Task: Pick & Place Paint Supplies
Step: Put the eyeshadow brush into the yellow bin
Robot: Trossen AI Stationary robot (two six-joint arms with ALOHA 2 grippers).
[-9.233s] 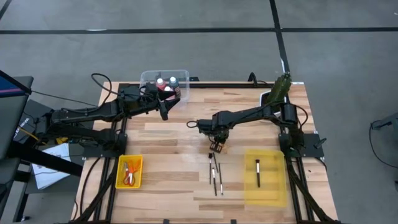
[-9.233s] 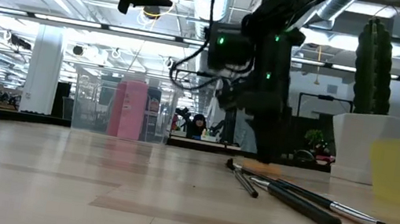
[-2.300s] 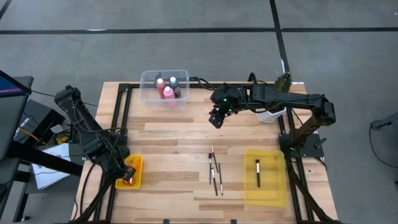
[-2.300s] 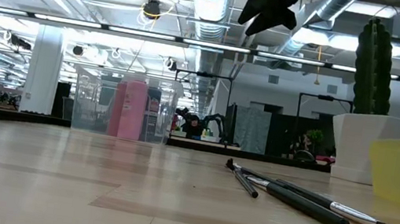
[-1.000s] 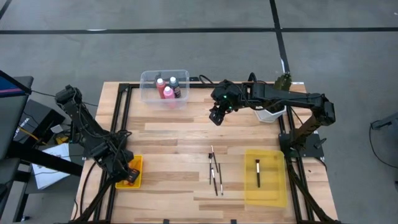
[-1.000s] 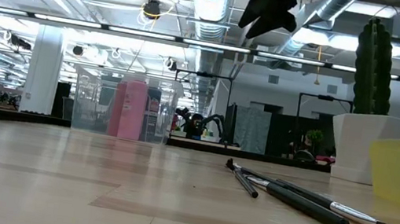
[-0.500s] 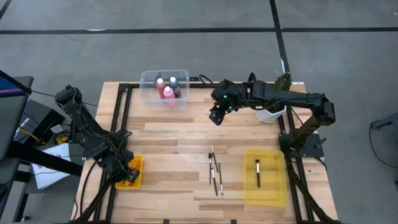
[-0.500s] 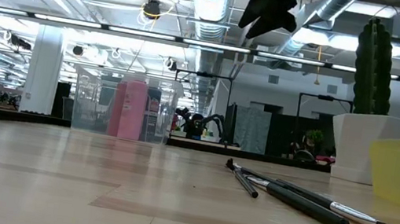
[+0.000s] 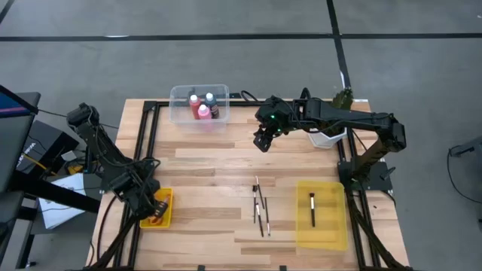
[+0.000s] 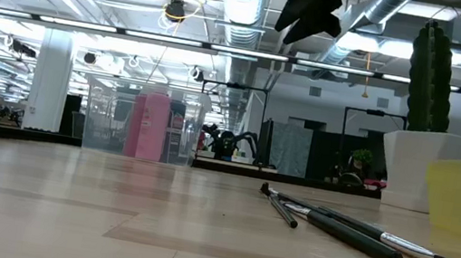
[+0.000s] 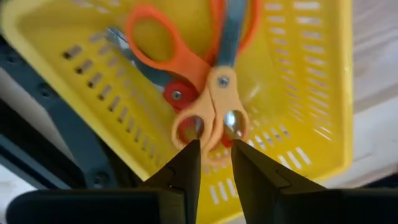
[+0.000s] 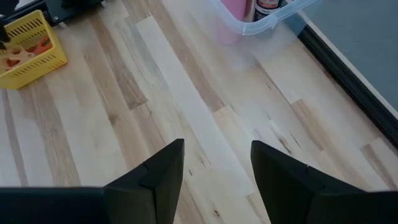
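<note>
The left gripper hangs low over the small yellow perforated plastic basket at the tabletop's front-left edge, its 2 dark fingers part open with a clear gap between them, holding nothing. Just past the fingertips, inside the basket, lie the orange-handled scissors, crossing over the red-handled scissors, of which mainly the red pivot and a grey blade show.

The right gripper hangs high above the tabletop, well apart from the basket and toward the far side, near the clear plastic bin. Its fingers stand apart and empty over bare wood.

In the clear bin stand the pink paint bottle, a red paint bottle and a small dark white-capped paint bottle.

Well to the right of the yellow basket, at mid-tabletop, 3 thin dark-handled brushes lie side by side on the wood. Just beyond them sits a translucent yellow tray with 1 more dark-handled brush lying inside it.

A green plant in a white pot stands at the far right corner.
</note>
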